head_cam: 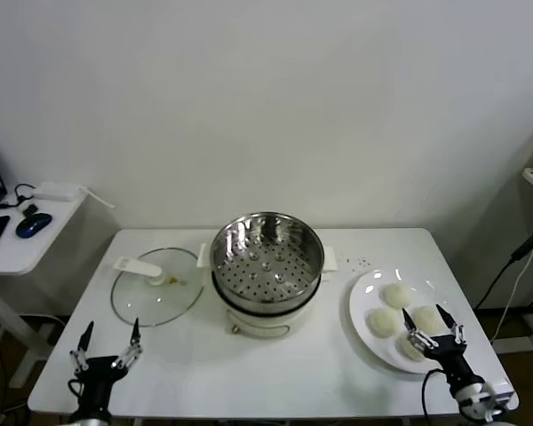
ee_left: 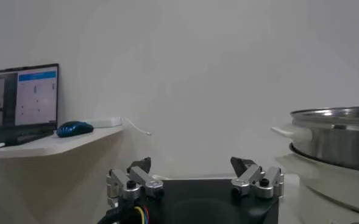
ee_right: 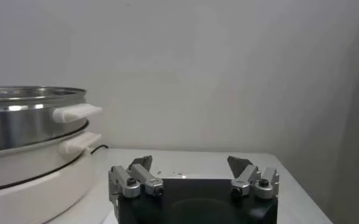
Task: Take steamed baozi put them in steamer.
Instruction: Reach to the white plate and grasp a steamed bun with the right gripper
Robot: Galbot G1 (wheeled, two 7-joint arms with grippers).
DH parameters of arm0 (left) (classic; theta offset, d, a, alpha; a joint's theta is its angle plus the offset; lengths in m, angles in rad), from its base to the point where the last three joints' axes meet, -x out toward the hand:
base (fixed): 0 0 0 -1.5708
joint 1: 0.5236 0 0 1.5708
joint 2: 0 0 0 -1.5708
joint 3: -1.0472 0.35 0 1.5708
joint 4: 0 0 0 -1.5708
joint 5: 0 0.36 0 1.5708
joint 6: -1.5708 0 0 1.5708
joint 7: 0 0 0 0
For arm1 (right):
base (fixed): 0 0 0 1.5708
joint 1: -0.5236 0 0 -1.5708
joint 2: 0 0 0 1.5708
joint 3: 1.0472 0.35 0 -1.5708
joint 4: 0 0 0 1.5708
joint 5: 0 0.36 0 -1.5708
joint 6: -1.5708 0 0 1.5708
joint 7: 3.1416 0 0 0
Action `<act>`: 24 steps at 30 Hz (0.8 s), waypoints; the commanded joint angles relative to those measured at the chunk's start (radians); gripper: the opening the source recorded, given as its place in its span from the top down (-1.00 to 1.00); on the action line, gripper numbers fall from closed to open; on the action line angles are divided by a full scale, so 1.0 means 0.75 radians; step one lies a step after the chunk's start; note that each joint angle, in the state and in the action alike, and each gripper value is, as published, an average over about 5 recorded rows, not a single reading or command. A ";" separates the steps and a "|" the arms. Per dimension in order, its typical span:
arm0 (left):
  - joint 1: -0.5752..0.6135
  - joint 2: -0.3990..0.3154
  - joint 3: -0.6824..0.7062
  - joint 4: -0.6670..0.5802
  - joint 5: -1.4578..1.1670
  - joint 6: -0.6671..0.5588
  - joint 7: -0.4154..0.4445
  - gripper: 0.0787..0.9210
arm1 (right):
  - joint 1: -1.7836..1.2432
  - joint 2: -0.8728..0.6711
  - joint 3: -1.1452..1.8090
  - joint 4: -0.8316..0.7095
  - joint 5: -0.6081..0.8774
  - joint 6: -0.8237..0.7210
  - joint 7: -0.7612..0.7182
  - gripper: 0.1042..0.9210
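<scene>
Several cream-white baozi (head_cam: 397,295) lie on a white plate (head_cam: 359,304) at the table's right. The steamer (head_cam: 266,257), a shiny perforated steel basket on a cream cooker base, stands mid-table with nothing in it. My right gripper (head_cam: 423,312) hangs open at the plate's near edge, over the nearest buns, holding nothing. My left gripper (head_cam: 112,325) is open and idle near the front left edge. In the left wrist view the left gripper (ee_left: 194,163) faces the back wall. In the right wrist view the right gripper (ee_right: 191,161) is open, the steamer (ee_right: 27,122) stands beside it, and no baozi show.
A flat glass lid (head_cam: 155,288) with a white handle lies left of the steamer. A side table (head_cam: 18,253) at the far left holds a blue mouse (head_cam: 33,224). A cable hangs off to the right of the table.
</scene>
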State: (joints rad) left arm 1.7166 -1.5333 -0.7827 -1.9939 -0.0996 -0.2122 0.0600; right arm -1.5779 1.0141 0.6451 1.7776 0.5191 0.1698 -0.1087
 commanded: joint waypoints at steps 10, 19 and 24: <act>-0.006 0.000 0.016 0.008 0.003 -0.008 0.002 -0.77 | 0.301 -0.215 -0.024 -0.048 -0.142 -0.214 -0.189 -0.76; -0.016 0.019 0.034 0.015 0.004 0.000 -0.006 -0.77 | 0.549 -0.517 -0.130 -0.246 -0.258 -0.331 -0.588 -0.76; -0.023 0.028 0.041 0.019 0.003 0.004 -0.009 -0.77 | 0.719 -0.678 -0.244 -0.369 -0.324 -0.348 -0.857 -0.76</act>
State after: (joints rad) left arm 1.6988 -1.5132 -0.7552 -1.9809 -0.0979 -0.2108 0.0533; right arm -1.1547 0.6357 0.4983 1.5740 0.3239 -0.0421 -0.5636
